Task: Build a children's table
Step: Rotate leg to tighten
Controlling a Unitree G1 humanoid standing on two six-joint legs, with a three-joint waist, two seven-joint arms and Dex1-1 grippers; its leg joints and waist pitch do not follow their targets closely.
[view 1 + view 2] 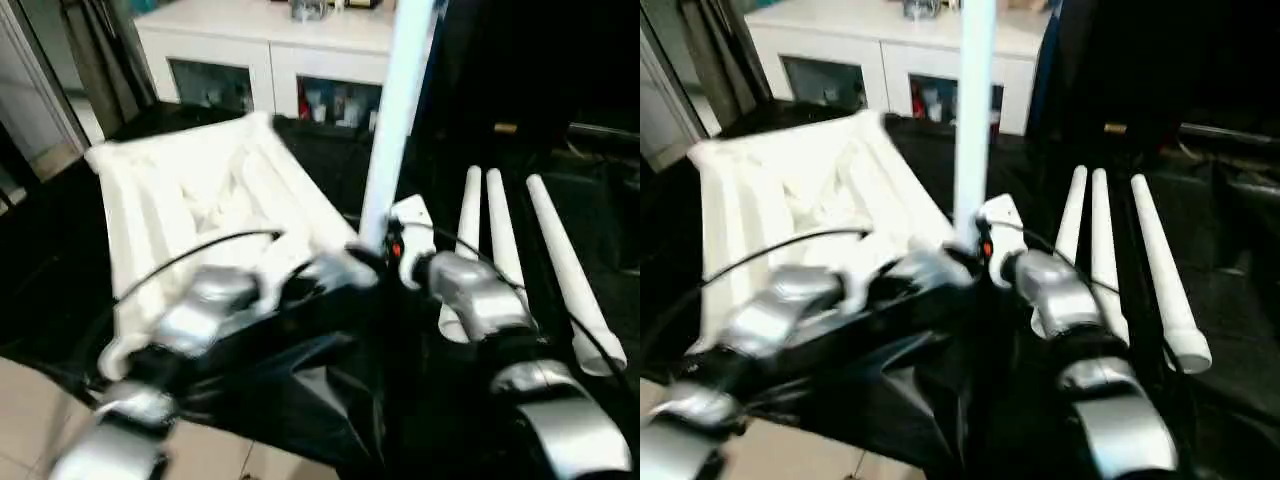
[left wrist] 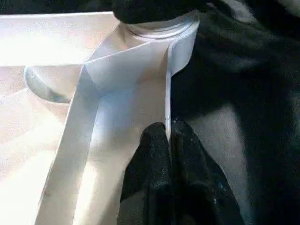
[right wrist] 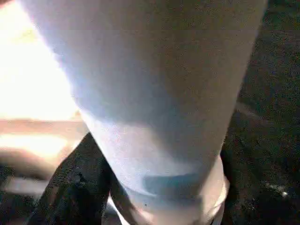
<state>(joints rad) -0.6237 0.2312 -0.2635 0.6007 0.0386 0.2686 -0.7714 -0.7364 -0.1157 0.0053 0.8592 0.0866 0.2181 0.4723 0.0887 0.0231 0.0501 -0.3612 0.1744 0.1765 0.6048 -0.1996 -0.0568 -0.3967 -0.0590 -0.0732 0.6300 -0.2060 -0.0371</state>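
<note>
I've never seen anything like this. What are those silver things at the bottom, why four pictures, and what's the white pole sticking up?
The silver things are a humanoid robot's two forearms, seen from a camera on its head; the two wide pictures are that camera's two eyes. The two close-ups come from small cameras on the wrists. The robot is building a children's table. The white tabletop lies upside down on a black surface, ribs showing. The pole is one table leg, standing upright at the tabletop's corner socket. The right end effector has its black fingers on either side of that leg near its base. The left end effector is shut on the tabletop's thin rim. Three spare legs lie to the right.
</note>
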